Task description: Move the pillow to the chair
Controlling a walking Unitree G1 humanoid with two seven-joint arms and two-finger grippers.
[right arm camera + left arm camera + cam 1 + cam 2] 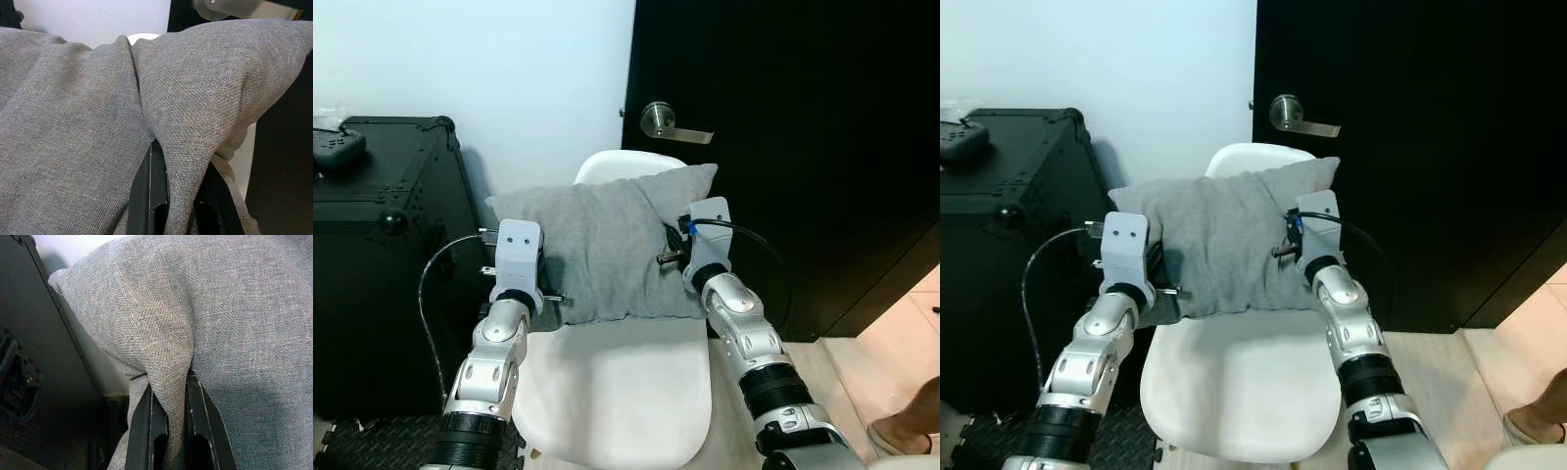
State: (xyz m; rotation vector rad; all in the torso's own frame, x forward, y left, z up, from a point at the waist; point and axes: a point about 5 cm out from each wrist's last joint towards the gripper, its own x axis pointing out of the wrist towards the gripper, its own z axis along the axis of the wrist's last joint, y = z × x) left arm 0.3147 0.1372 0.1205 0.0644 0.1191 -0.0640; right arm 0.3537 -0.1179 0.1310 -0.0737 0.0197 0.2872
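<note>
A: Pillow (603, 245) status?
B: Held upright over the white chair (626, 392), long axis running left-right, lower edge just above the seat, against the backrest.
A: Claws?
B: Left gripper (168, 421) is clenched on a fold at its left end, right gripper (181, 196) pinches a fold at the right end. 2 grips, roughly level.
A: Next?
B: Seat's directly below, so likely lower and let go.

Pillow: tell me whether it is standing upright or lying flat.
Upright. The grey pillow stands on edge above the white chair seat, pinched by the left gripper and right gripper.
</note>
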